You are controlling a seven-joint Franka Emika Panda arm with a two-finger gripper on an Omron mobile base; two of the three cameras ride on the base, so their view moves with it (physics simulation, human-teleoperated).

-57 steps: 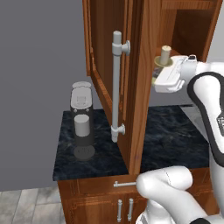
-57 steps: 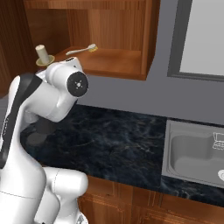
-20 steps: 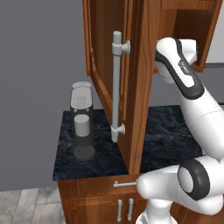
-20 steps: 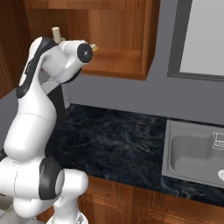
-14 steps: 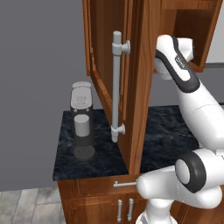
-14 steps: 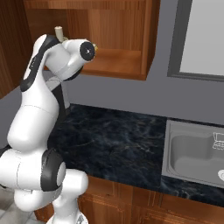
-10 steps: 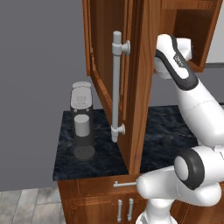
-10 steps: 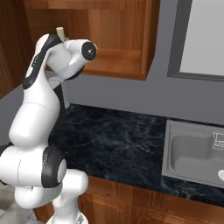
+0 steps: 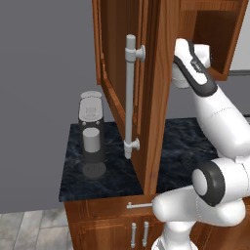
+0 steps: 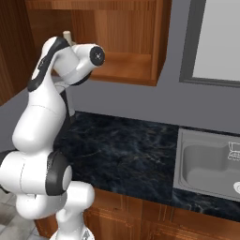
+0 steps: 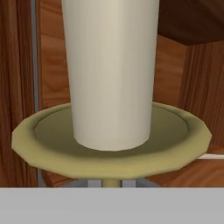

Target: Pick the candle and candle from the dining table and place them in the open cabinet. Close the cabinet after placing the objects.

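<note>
Your jaws are closed around the candle point(image 11: 111, 74), the short thick cream one, and in the hand view it stands upright directly ahead of them, its wide brass dish point(image 11: 109, 148) spreading out to both sides just above the fingertips. Beyond the candle you see reddish-brown wood, with a darker panel up and to the right of the jaws. In the left base view your arm point(image 9: 205, 93) reaches up from the lower right, and the wrist passes behind the edge of the open door point(image 9: 151, 88) of the cabinet point(image 9: 215, 44), so the jaws themselves are hidden there inside the cabinet opening. The long silver bar handle point(image 9: 130, 95) runs vertically on the door, to the left of your wrist. Well below and to the left of the jaws, a grey coffee machine point(image 9: 91, 134) sits on the black marble table point(image 9: 112, 168). In the right base view the arm point(image 10: 51, 89) rises at the left, its upper joint level with the cabinet's bottom shelf point(image 10: 126, 70), and the cream top of the candle point(image 10: 67, 35) peeks just above the white wrist. Far off to the right of the jaws and lower down, a steel sink point(image 10: 211, 168) is set into the table.
</note>
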